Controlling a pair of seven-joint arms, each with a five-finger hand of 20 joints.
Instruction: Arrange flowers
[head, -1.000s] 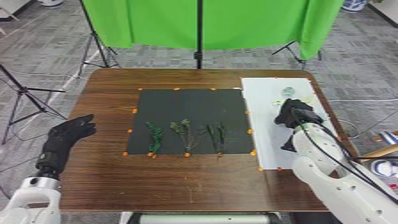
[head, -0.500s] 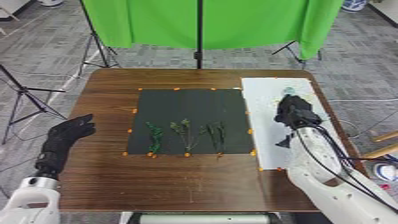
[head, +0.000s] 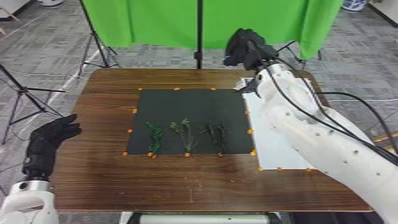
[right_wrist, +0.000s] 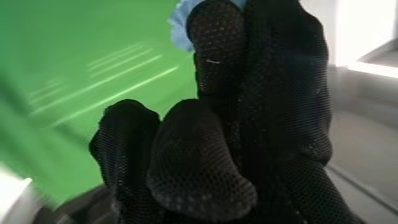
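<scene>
In the head view my right hand (head: 245, 49) is raised over the table's far right corner, against the green cloth. In the right wrist view a light blue flower (right_wrist: 181, 24) shows behind the fingertips of that same hand (right_wrist: 266, 115), whose fingers are curled round it; its stem is hidden by the glove. Three green stems lie side by side on the dark mat (head: 185, 106): a bright green one (head: 155, 138), a branching one (head: 187, 134) and a darker one (head: 216, 132). My left hand (head: 51, 132) hangs at the left edge, open.
A white sheet (head: 272, 154) lies along the right side, partly under my right arm. Orange tape marks edge the mat. Beyond the brown table (head: 133, 185) hang a green cloth (head: 160, 22) and its dark stand pole (head: 199, 35).
My right hand has risen off the white sheet and swung forward and left; the pale flower that lay there is now hidden under my right arm. My left hand has shifted slightly left.
</scene>
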